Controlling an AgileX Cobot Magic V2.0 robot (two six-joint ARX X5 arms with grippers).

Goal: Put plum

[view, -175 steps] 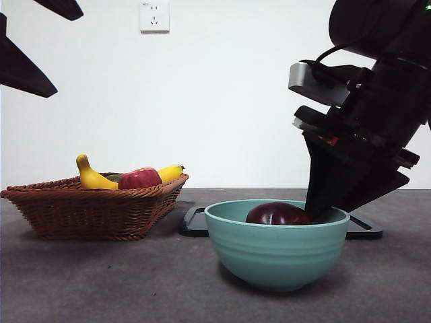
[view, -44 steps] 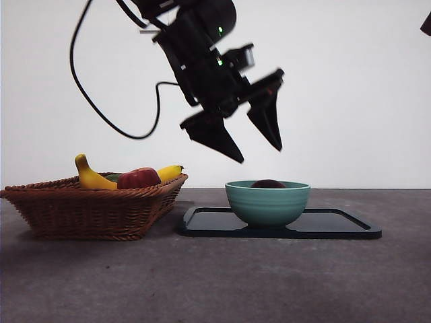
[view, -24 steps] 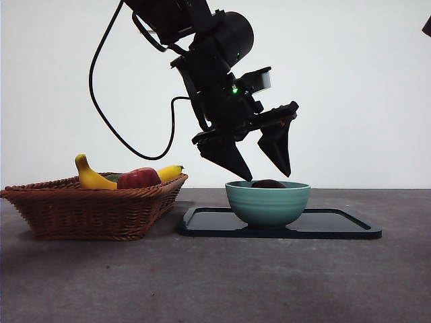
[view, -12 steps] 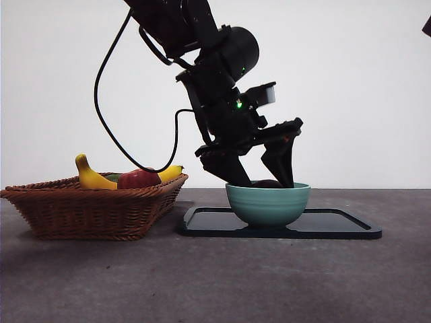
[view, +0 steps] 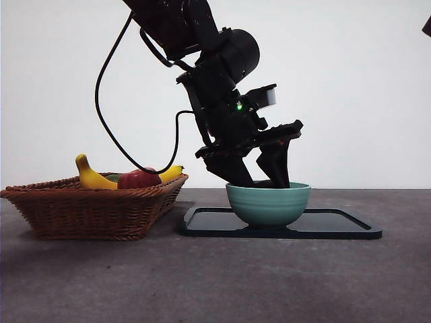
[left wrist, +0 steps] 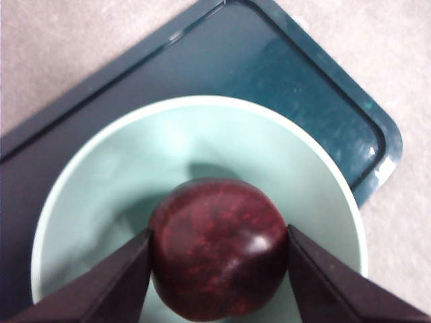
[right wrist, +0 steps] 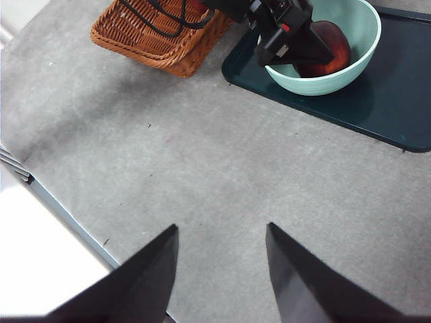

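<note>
The plum (left wrist: 219, 259), dark maroon and glossy, lies in the pale green bowl (left wrist: 202, 141) that stands on the dark tray (left wrist: 283, 60). My left gripper (left wrist: 219, 234) reaches down into the bowl with one jaw pressed against each side of the plum. From the front, the left gripper (view: 262, 176) dips behind the rim of the bowl (view: 268, 205) and hides the fruit. Seen from the right wrist, the plum (right wrist: 330, 37) shows inside the bowl (right wrist: 350, 60). My right gripper (right wrist: 219, 232) hangs open high above the bare table, holding nothing.
A wicker basket (view: 94, 208) stands left of the tray (view: 337, 225), holding a banana (view: 91, 176) and a red apple (view: 139, 179). The left arm's black cable loops above the basket. The table's edge (right wrist: 60, 208) runs near the right gripper.
The left gripper has come down from above the bowl into it, and its jaws have drawn in against the plum. The bowl has moved onto the tray, and the basket has stayed in place.
</note>
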